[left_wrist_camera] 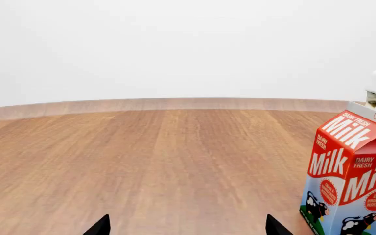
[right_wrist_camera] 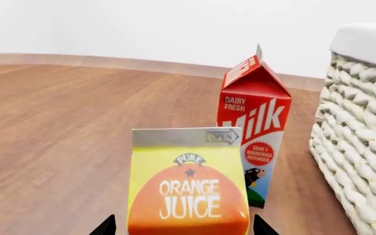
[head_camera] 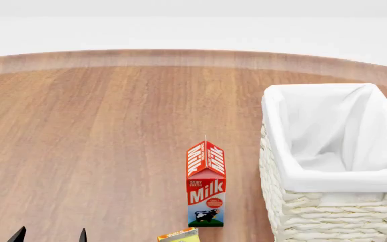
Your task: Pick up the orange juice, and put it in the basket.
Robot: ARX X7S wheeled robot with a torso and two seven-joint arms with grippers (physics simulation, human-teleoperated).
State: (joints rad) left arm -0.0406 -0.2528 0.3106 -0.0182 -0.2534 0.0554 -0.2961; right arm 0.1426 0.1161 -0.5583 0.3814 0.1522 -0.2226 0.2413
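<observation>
The right gripper (right_wrist_camera: 182, 229) is spread wide around the orange juice (right_wrist_camera: 188, 186), nothing gripped yet; the milk carton (right_wrist_camera: 256, 127) at one o'clock should be avoided.

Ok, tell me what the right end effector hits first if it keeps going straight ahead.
Probably the orange juice: it stands upright between the right end effector fingertips, ahead of the milk carton.

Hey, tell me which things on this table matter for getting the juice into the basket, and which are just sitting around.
Part of the job:
- tall yellow-and-orange gable-top orange juice carton, between the open right gripper fingertips
- large cream-white woven wicker basket with white cloth lining

Just lying about:
- red-and-white gable-top Milk carton, upright beside the basket
- open left gripper, holding nothing
</observation>
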